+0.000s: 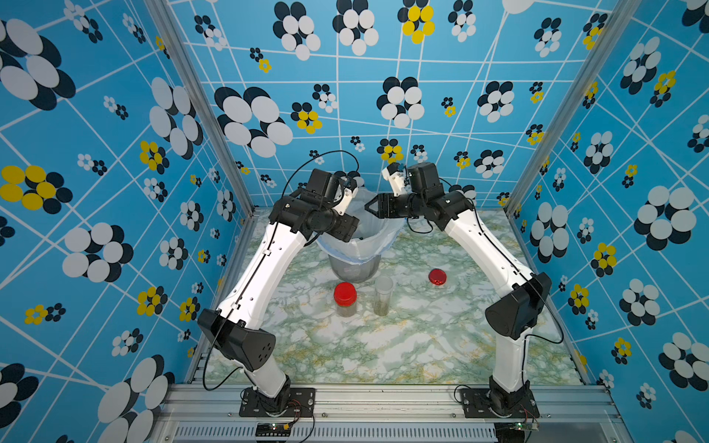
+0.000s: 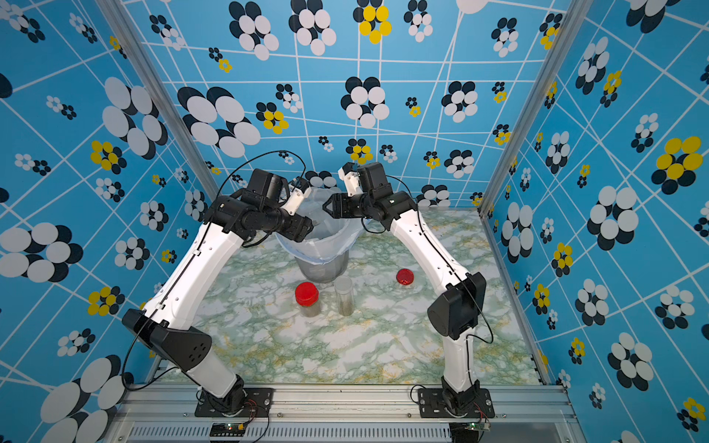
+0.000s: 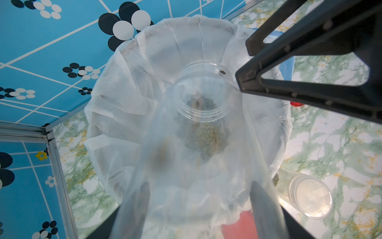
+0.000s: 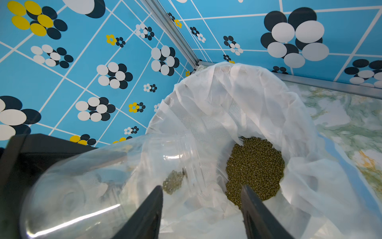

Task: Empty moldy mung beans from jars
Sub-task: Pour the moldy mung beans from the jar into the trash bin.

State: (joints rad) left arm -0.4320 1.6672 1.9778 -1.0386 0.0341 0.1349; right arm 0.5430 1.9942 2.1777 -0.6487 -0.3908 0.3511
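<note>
- left gripper (image 3: 201, 194) clamps an open clear jar (image 4: 115, 175), tipped over the far bucket (image 1: 355, 268)
- dull olive mung beans (image 4: 255, 169) heaped in its white bag (image 4: 248, 93)
- right gripper (image 1: 368, 207) at the bucket's right rim, fingers apart, empty
- nearer: red-lidded jar (image 1: 345, 301), tall lidless jar (image 1: 383, 297), both with greenish beans low inside
- loose red lid (image 1: 437, 276) lies rightmost

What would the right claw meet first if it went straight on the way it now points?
Probably the white bag, its inner wall above the beans. The tilted jar lies close beside that line, so the right claw might brush it first; depth is unclear.
</note>
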